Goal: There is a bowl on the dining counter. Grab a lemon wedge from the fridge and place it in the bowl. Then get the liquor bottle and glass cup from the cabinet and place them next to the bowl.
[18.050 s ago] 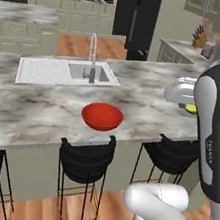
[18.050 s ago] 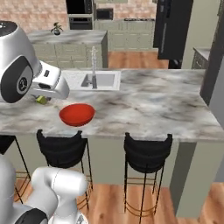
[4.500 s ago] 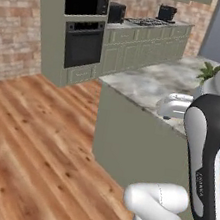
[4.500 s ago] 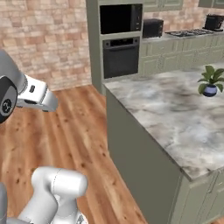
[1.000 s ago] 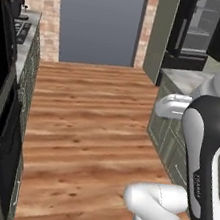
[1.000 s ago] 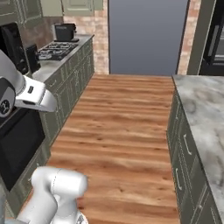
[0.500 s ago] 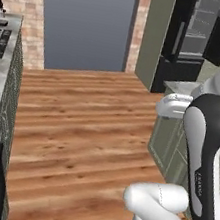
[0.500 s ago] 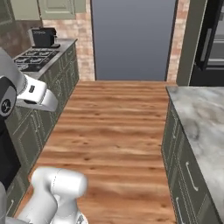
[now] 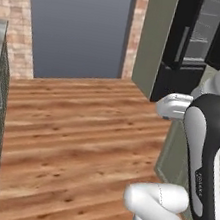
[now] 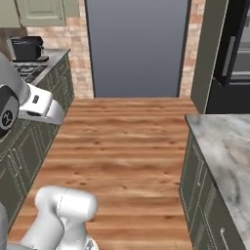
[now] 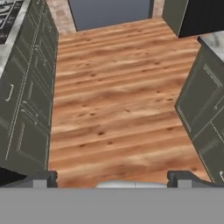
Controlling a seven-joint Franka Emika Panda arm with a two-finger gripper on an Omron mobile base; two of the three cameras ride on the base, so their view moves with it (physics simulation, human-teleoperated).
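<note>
claw (image 11: 113,177) wide open and empty above the wood floor (image 11: 118,100), fridge (image 9: 201,46) ahead right

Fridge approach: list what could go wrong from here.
1. The fridge stands ahead to the right with a door already swung out; driving close, the arm or base may clip that door.
2. The marble counter corner juts into the aisle on the right, so a tight turn toward the fridge could scrape it.
3. The gripper is open and empty over the wooden floor; the lemon wedge cannot be seen yet, so finding it may take searching.
</note>
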